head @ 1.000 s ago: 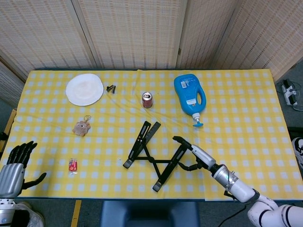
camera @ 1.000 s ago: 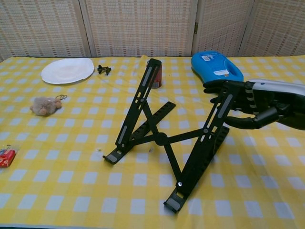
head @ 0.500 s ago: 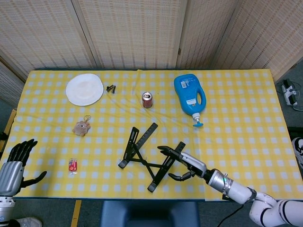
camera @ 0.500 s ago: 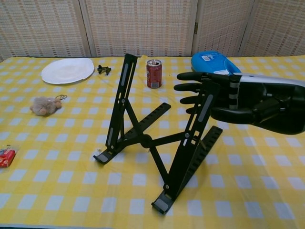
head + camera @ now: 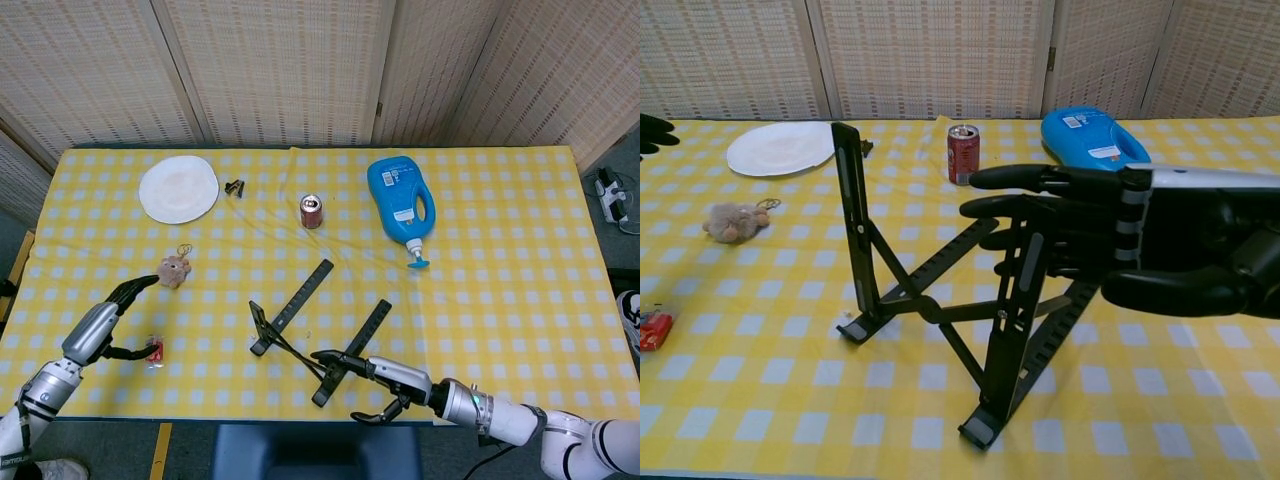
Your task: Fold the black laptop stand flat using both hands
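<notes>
Standing near the front-centre of the tabletop point(image 5: 500, 300), the stand point(image 5: 315, 330) is propped up w/ both uprights raised; in chest view they're almost vertical. Right hand point(image 5: 1120, 245) is at the stand's 3 o'clock, fingers point(image 5: 1010, 178) stretched out flat & spread past the near upright, thumb apart below; it's wide, holding nothing, and I can't tell if it touches the upright. Left hand point(image 5: 110, 310) is well apart at the stand's 9 o'clock, fingers extended & spread, holding nothing, tips near the plush point(image 5: 172, 269). Red item point(image 5: 153, 349) lies just beside that hand. Plate point(image 5: 178, 189) at 11 o'clock, clip point(image 5: 235, 187) beside it, can point(image 5: 311, 211) at 12, blue jug point(image 5: 400, 205) at 1.
</notes>
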